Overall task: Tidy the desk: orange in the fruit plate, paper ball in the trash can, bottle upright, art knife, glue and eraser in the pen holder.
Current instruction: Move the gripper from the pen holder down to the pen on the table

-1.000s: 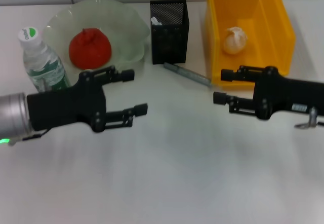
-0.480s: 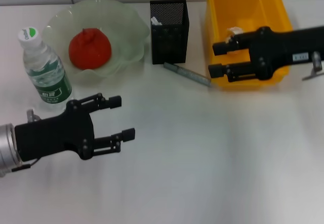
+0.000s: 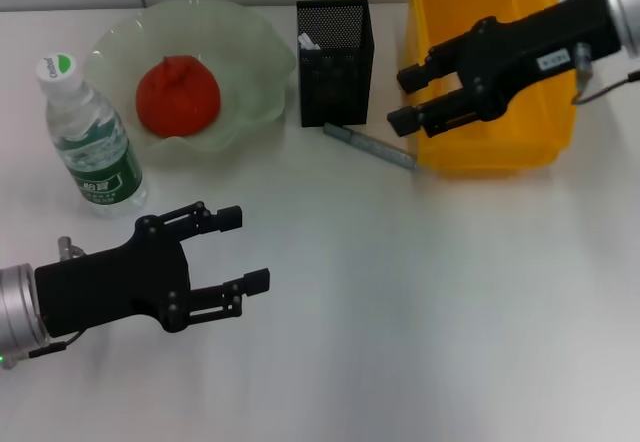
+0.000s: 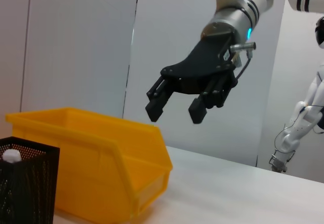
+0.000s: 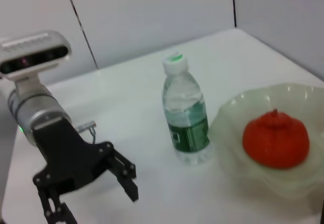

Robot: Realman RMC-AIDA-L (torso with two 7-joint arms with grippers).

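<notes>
Art knife (image 3: pixel 368 146) flat on desk (image 3: pixel 420 302), between pen holder (image 3: pixel 335 60) and trash can (image 3: pixel 487 57), touching neither holder nor gripper. We judge knife pickup as step in hand. Orange (image 3: pixel 177 94) in fruit plate (image 3: pixel 245 52); bottle (image 3: pixel 88 137) upright. Right gripper (image 3: pixel 410 94) over bin's left edge, fingers spread, empty. Left gripper (image 3: pixel 245 250) low over desk, spread, empty. Next move: we descend, straddle thin handle. Desk white, matte; pale panelled wall behind.

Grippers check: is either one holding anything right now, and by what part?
Nothing is held. The left gripper is open and empty over the table; the right gripper is open and empty above the trash can.
</notes>
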